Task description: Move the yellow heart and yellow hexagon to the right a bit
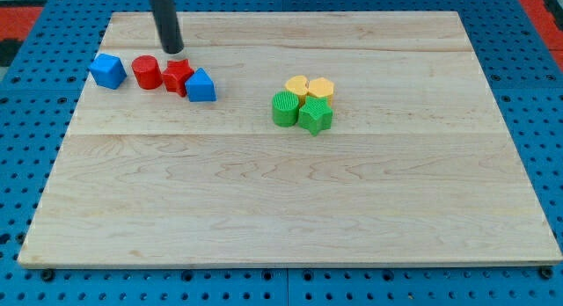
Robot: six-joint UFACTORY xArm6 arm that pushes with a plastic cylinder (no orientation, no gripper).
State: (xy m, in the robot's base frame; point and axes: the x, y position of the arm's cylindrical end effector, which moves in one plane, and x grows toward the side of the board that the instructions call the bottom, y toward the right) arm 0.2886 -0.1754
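Note:
The yellow heart [296,85] and the yellow hexagon [321,87] sit side by side, touching, right of the board's middle toward the view's top. A green round block [284,108] and a green star [315,116] lie just below them, touching them. My tip [173,50] is at the view's top left, far left of the yellow blocks, just above the red star [179,76].
A blue block [107,70], a red cylinder [146,72], the red star and a second blue block [201,85] form a row at the upper left. The wooden board [290,209] lies on a blue perforated table.

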